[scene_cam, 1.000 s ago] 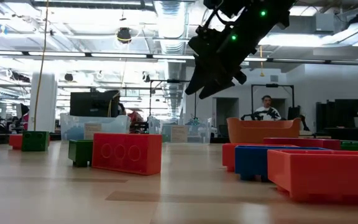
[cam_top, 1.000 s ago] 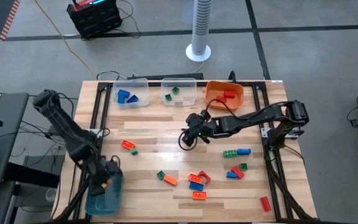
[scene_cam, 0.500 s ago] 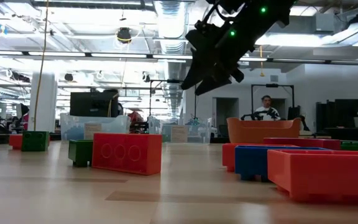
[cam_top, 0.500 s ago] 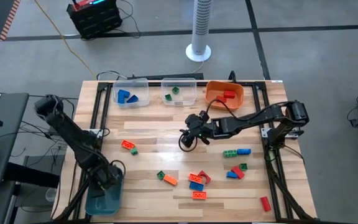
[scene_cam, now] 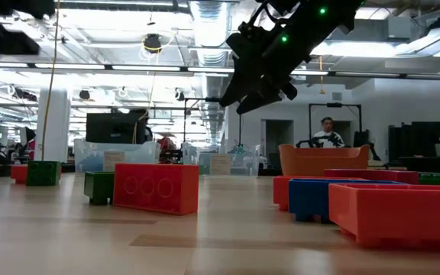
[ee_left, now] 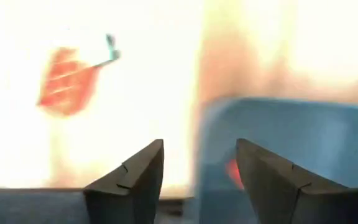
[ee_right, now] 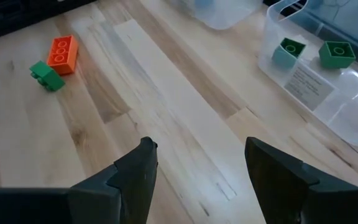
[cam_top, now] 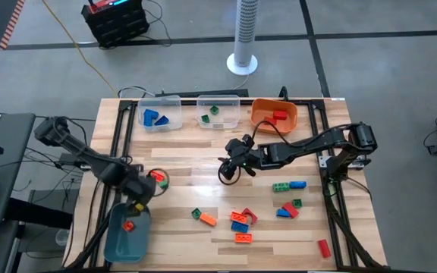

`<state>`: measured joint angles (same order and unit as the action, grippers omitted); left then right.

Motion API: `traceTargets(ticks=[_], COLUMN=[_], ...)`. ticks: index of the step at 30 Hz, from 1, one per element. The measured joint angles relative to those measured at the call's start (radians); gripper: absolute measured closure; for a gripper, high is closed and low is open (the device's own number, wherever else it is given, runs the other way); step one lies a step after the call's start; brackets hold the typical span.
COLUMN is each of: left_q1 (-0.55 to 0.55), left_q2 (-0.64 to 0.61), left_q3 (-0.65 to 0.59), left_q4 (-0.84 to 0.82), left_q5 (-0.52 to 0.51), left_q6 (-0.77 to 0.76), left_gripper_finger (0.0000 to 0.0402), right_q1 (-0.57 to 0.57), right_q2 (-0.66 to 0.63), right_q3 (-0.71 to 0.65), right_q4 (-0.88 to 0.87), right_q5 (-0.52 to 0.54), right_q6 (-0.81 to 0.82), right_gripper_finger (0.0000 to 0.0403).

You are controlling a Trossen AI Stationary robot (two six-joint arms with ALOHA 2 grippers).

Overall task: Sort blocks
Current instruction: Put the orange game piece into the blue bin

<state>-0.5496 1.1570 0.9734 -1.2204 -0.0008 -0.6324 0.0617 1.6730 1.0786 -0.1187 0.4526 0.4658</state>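
My left gripper (cam_top: 139,192) hangs open, pointing down, just past the far rim of the teal bin (cam_top: 126,236), where one orange block (cam_top: 128,225) lies on the floor. Beside the gripper an orange block (cam_top: 156,177) and a small green block (cam_top: 164,184) rest on the table. My right gripper (cam_top: 228,170) hovers open over the table's middle, holding nothing; its wrist view shows the same orange block (ee_right: 63,51) and green block (ee_right: 46,76). More blocks (cam_top: 240,221) lie scattered near the front right.
Along the far edge stand a clear bin with blue blocks (cam_top: 160,114), a clear bin with green blocks (cam_top: 218,112) and an orange bin with two red blocks (cam_top: 274,114). Loose blocks (cam_top: 288,185) lie right of centre, and one red block (cam_top: 324,247) sits at the front right corner.
My left gripper has let go of an orange block, which now lies in the teal bin. It has then risen and moved toward the table's far edge, coming beside the orange block on the table, and has turned as it went.
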Motion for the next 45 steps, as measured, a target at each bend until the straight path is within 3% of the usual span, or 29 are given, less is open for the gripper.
traceTargets(ticks=[7,13,18,25,34,45], left_q1=[0.177,0.208,0.210,0.263,0.351,0.364], left_q2=[0.010,0.010,0.010,0.013,0.174,0.354], left_q3=[-0.087,-0.151,-0.223,-0.235,-0.225,-0.223], left_q4=[-0.006,0.061,0.183,0.224,0.238,0.235], left_q5=[-0.157,-0.217,-0.229,-0.300,-0.292,-0.286], left_q6=[0.295,0.550,0.595,0.601,0.659,0.753], left_gripper_finger=[0.0231,0.0214,0.0168,0.0113,0.0110,0.0112], right_q1=[0.004,0.012,0.012,0.016,0.018,0.021], right_q2=[0.000,0.000,0.000,0.000,0.000,0.000], right_q3=[0.000,0.000,0.000,0.000,0.000,0.000], right_q4=[0.001,0.001,0.018,0.079,0.077,0.070], right_q5=[0.000,0.001,0.001,0.002,0.002,0.002], right_q6=[0.002,0.001,-0.005,-0.037,-0.046,-0.056], right_gripper_finger=[0.0148,0.0148,0.0148,0.0148,0.0148,0.0148])
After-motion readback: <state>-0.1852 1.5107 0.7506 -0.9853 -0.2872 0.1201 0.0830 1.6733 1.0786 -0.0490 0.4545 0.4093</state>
